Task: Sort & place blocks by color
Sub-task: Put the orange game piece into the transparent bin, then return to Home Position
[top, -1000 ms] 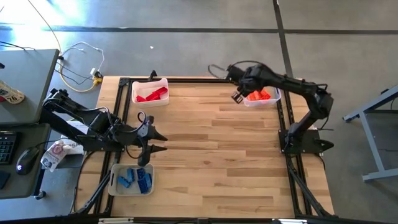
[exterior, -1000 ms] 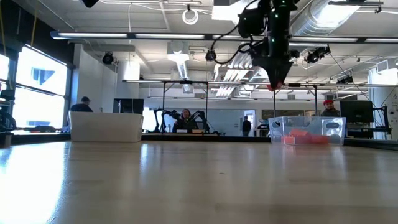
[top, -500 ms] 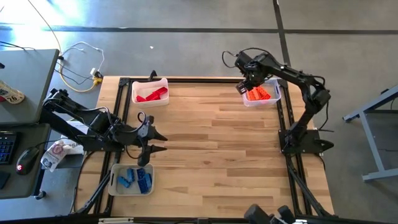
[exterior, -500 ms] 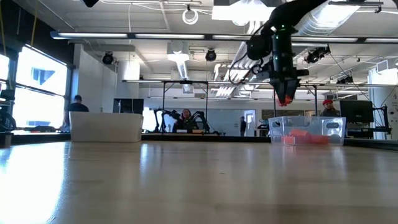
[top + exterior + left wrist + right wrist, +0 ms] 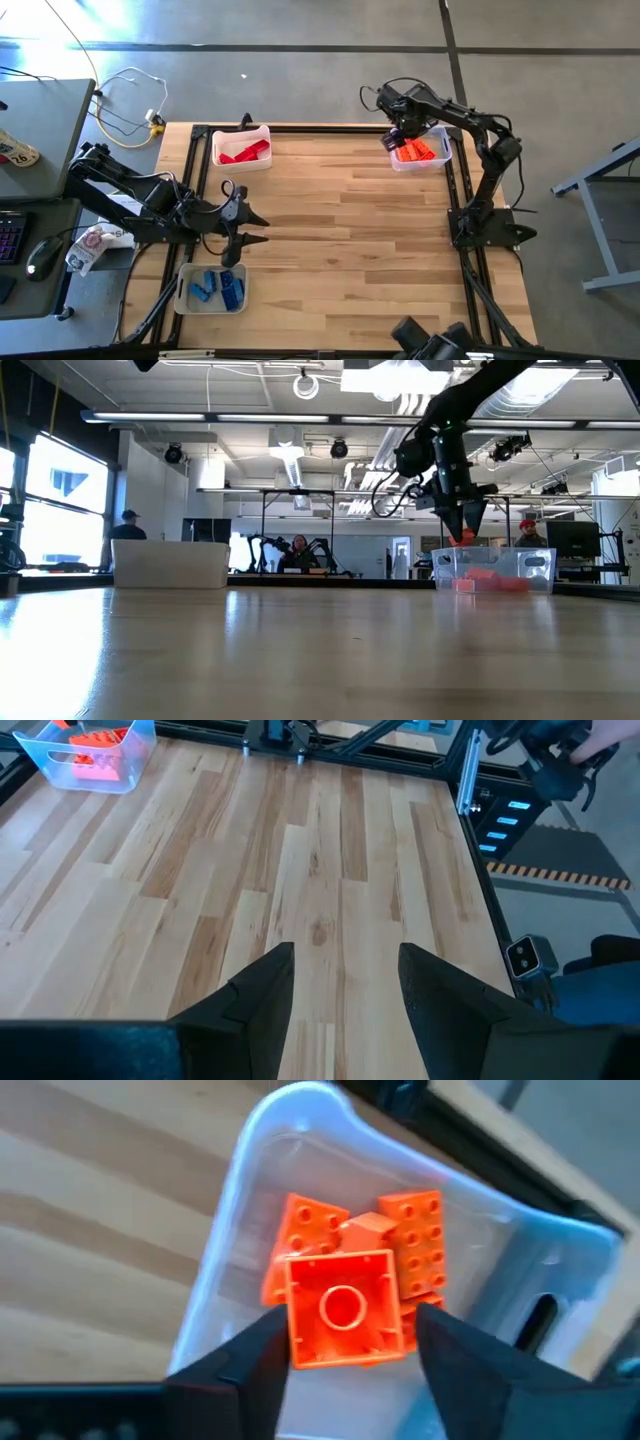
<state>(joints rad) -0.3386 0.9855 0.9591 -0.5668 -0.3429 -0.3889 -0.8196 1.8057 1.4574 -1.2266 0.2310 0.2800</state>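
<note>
Above the far-left corner of the clear tray (image 5: 432,160) of orange blocks (image 5: 418,152) at the table's far right, my right gripper (image 5: 392,140) points down with its fingers spread. An orange block (image 5: 340,1310) sits between the fingertips, hollow underside toward the wrist camera. In the low view the block (image 5: 464,540) shows at the fingertips, just above the tray rim (image 5: 495,552). Several orange blocks (image 5: 410,1245) lie in the tray below. My left gripper (image 5: 258,228) waits open over the table's left side, holding nothing. My right gripper has one finger (image 5: 255,1355) on each side of the orange block's walls (image 5: 296,1320), coming from above. A narrow gap shows at the other finger (image 5: 440,1350). I cannot tell whether the fingers touch the block. The block is clear of the tray's contents.
A tray with red blocks (image 5: 241,148) stands at the far left, and a tray with blue blocks (image 5: 212,288) at the near left. Bare wood (image 5: 340,230) lies between the arms. People and benches show in the room beyond the far edge.
My right gripper has swung toward the table's right edge until it stood over the orange tray, and has come down toward the rim. Its fingers, shut on the orange block before, now stand apart. The left arm kept still.
</note>
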